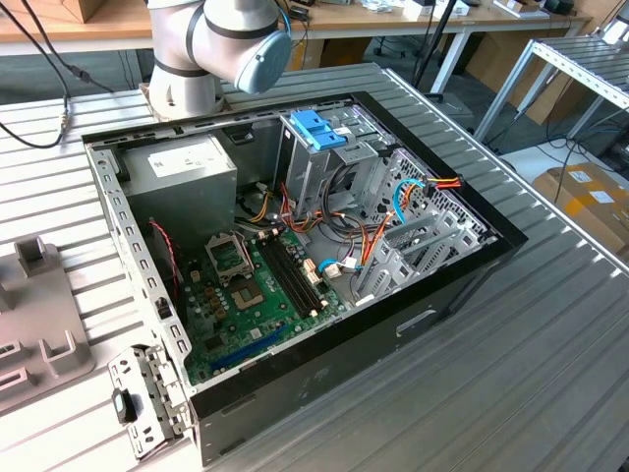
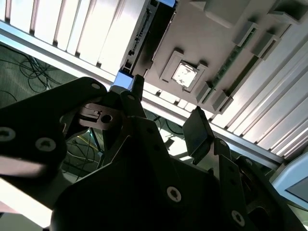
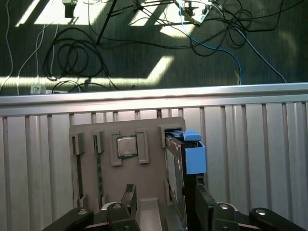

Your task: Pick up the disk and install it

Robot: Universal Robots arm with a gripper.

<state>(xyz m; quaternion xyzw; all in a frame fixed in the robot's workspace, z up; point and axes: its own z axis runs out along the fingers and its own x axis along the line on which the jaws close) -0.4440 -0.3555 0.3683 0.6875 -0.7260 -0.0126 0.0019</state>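
The table (image 1: 550, 324) is made of long grey metal slats; an open computer box (image 1: 462, 285) lies on it, with a green board and many wires inside; a blue handle (image 1: 319, 128) sits on top of the metal cage in that box; the big grey arm (image 1: 211, 44) stands at the back of the table. A grey holder (image 1: 39, 334) lies on the slats at the exterior view's left. Behind the table are wooden benches (image 1: 118, 20); brown boxes (image 1: 580, 197) sit on the floor at the exterior view's right.

In the first wrist view the floor (image 3: 120, 53) past the table is dark; black cables (image 3: 67, 53) lie on it in loops, and patches of sun fall across it; a shiny rail (image 3: 144, 98) runs along the table's edge.

The disk (image 3: 175, 173) is in the grey holder; it stands up on its thin edge in a slot, just beside a small square chip (image 3: 127, 146) that lies flat in its own spot. The disk's long side runs the same way as the slats; its blue tab (image 3: 194, 156) points toward the rail and the floor; its other end points toward the gripper (image 3: 166, 204).

The gripper is spread apart and holds nothing; its two black fingers (image 3: 129, 197) sit one on each side of the disk's near end. One finger is close beside the disk; I cannot tell if it touches; the other is well apart from it.
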